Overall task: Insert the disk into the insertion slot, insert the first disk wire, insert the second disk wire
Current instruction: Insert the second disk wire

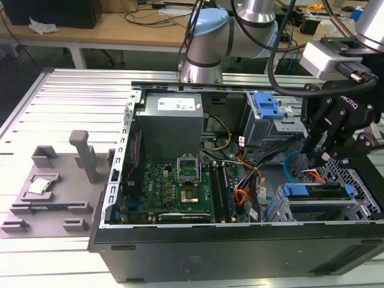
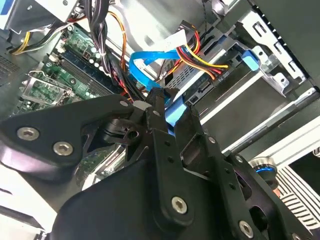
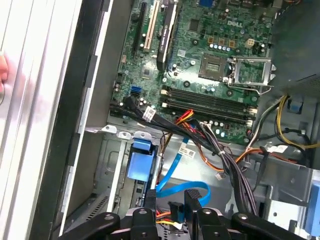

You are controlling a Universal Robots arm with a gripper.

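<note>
Down inside the open computer case (image 1: 180, 264), toward the exterior view's right end, with the gripper (image 1: 321, 157) just above the disk (image 1: 327, 193). Looks clamped on the blue wire (image 2: 145, 57), going by the second wrist view: a strip of blue pinched between the two black fingers (image 2: 156, 100), close to the plug end. Finds the disk already seated in the slot (image 1: 363, 210), its blue front bar lying along the upper edge. Seems to have the red and yellow wires (image 2: 207, 62) plugged into the disk's back edge as well, though hard to tell whether fully home.

On handling the blue wire: flat, thin and floppy along its length, with almost no weight. Best held right at the stiff plug rather than out on the ribbon, which would likely buckle instead of pushing. Calls for a square line-up with the socket, given a small plug that is easy to bend or chip if forced crooked. Worth minding the springy blue loop arching beside the gripper and the thick cable bundle (image 3: 235, 170) near by, both apt to snag or tug the plug off line.
</note>
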